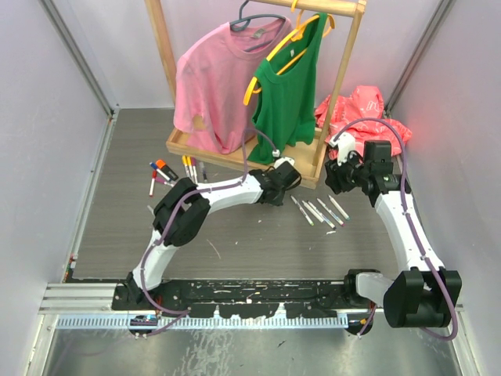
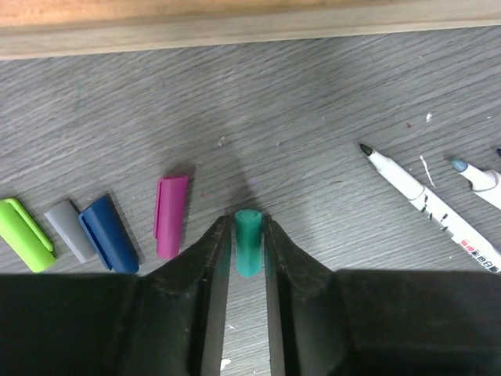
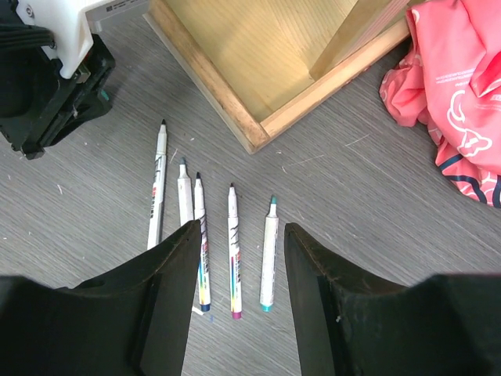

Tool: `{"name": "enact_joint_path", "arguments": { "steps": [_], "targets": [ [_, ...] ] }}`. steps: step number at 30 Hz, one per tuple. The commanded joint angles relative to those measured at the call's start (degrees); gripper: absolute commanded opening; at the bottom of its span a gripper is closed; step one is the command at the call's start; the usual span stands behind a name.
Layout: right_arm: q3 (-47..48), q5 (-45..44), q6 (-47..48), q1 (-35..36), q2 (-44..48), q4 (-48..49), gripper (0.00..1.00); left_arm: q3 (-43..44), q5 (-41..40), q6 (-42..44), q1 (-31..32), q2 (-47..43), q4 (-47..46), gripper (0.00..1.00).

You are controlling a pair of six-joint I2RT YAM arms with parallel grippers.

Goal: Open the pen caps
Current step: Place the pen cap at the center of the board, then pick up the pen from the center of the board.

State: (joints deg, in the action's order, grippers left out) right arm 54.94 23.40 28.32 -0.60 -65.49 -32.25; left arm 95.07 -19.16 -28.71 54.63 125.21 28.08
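Letting go of teal cap (image 2: 248,243), capped pens (image 1: 160,169) far left

Brackets the teal cap with the left gripper (image 2: 246,225), jaws narrowly parted, pinching nothing; cap flat on the table (image 2: 313,117), long axis in line with the jaws. Poses the right gripper (image 3: 241,231) half open and empty above five uncapped markers (image 3: 233,251). Judges the capped pens nearer the left arm

top view looks down from behind; both wrist views sit close, sharing uncapped markers (image 3: 233,251).
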Motion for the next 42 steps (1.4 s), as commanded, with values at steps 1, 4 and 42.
{"name": "enact_joint_path", "arguments": {
  "steps": [1,4,42],
  "targets": [
    [-0.5,0.0,0.2,-0.5,1.5,2.5,0.53,4.4,-2.6,2.1,0.1,0.6,2.1,0.28],
    [-0.5,0.5,0.2,-0.7,1.7,2.5,0.53,4.8,-3.3,2.6,0.1,0.1,2.2,0.32],
    [-1.1,10.4,3.2,-1.6,1.8,1.1,0.53,-31.7,3.3,7.0,-26.8,-29.7,-15.2,0.6]
  ]
}}
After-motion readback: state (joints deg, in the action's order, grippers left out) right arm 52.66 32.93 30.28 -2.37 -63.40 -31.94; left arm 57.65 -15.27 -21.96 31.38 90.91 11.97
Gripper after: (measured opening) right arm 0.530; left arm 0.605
